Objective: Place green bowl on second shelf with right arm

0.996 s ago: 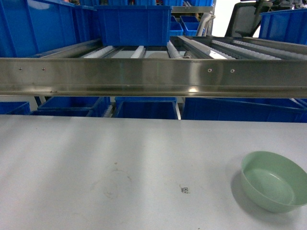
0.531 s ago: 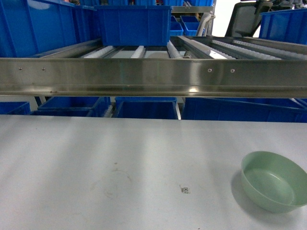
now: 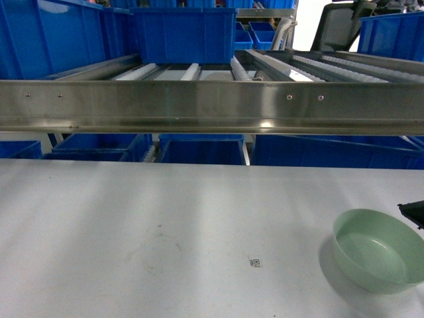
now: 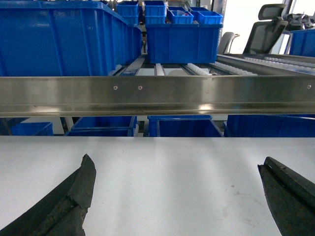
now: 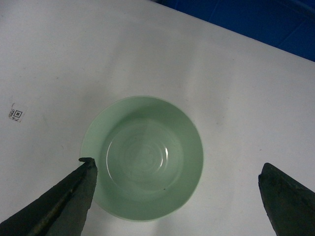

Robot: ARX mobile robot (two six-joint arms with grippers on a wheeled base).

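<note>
A small, round, pale mint-green bowl (image 3: 376, 257) sits upright and empty on a flat grey-white tabletop, near its right front corner. Seen from the wrist camera above, the green bowl (image 5: 142, 157) is smooth and plain, with faint rings on its inner floor. Behind the tabletop and higher up runs the second shelf (image 3: 212, 106), a shiny steel rack level with white roller rails carrying a deep blue crate (image 3: 184, 34) at its far end.

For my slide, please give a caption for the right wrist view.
Open right claw hovers above the empty green bowl on the white table.
</note>
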